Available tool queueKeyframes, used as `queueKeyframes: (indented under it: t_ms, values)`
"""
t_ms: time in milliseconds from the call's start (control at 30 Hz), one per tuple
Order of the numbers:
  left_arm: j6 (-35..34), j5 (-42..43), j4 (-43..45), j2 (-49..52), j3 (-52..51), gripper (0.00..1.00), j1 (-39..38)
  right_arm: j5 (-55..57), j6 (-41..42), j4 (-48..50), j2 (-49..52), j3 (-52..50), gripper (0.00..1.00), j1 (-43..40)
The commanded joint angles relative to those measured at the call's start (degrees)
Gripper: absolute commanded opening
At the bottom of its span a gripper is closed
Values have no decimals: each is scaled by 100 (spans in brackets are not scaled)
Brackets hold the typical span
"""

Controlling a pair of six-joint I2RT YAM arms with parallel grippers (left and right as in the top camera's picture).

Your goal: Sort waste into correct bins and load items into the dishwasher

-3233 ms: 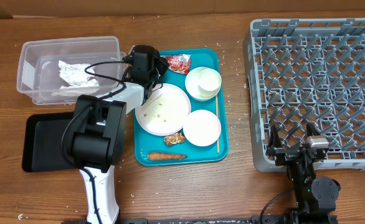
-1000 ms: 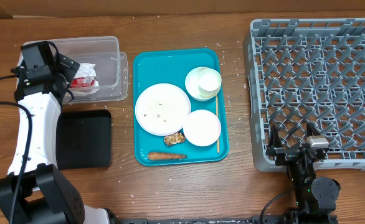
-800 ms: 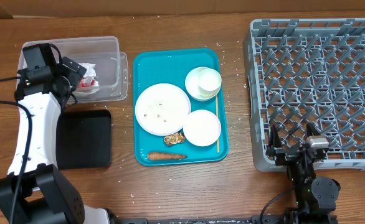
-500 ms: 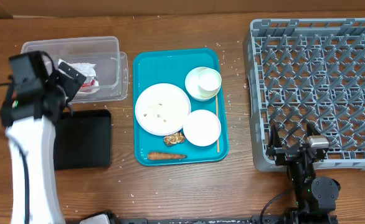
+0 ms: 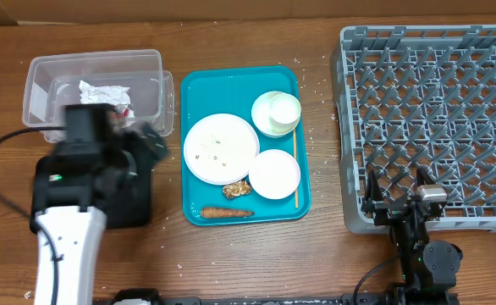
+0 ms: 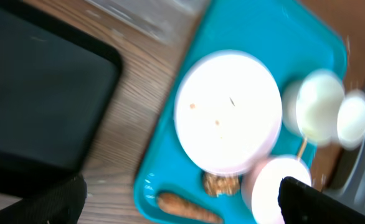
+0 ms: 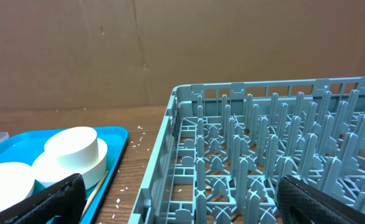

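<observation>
The left arm has swung off the clear rectangular plastic tub [image 5: 36,93], where it hovered a second ago. Its end effector [image 5: 146,141], blurred, now hangs over the shallow black rectangular tray [image 5: 138,207]. The right arm has not shifted.

Overhead: behind the left end effector, the tub holds a crumpled white paper napkin [image 5: 104,90] and a red wrapper [image 5: 128,110]. Just to that end effector's right lies the teal serving tray [image 5: 199,85]. On it are the round white plate [image 5: 222,148], a white bowl [image 5: 274,174], another bowl [image 5: 269,119] with the small white cup [image 5: 285,108] in it, a brown food lump [image 5: 237,189] and an orange-brown sausage-like stick [image 5: 226,213]. The right end effector [image 5: 396,193] sits at the near edge of the large grey pegged dish rack [image 5: 434,110].

Left wrist: the left end effector [image 6: 179,200] is spread wide and empty. The black tray [image 6: 39,93] is ahead to its left. The plate [image 6: 227,112] is straight ahead, and the lump [image 6: 221,183] and stick [image 6: 185,210] are nearest.

Right wrist: the right end effector [image 7: 182,200] is also wide apart, holding nothing. The rack [image 7: 263,155] is directly ahead, and the cup [image 7: 70,146] in its bowl is ahead to the left on the teal tray [image 7: 117,134].
</observation>
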Motion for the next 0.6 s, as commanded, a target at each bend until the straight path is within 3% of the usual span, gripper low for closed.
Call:
queueKeyframes:
  t_ms: [0, 167, 367, 567]
  values:
    - [205, 170, 339, 83, -444, 100, -804, 39, -37, 22, -57, -59, 100, 44]
    - [212, 13, 664, 225, -555, 100, -1530, 39, -37, 22, -57, -59, 100, 44]
    - [208, -28, 1054, 223, -553, 100, -1635, 39, -37, 22, -57, -59, 100, 44]
    - [-9, -1307, 953, 201, -527, 100, -1333, 39, -37, 22, -57, -59, 100, 44]
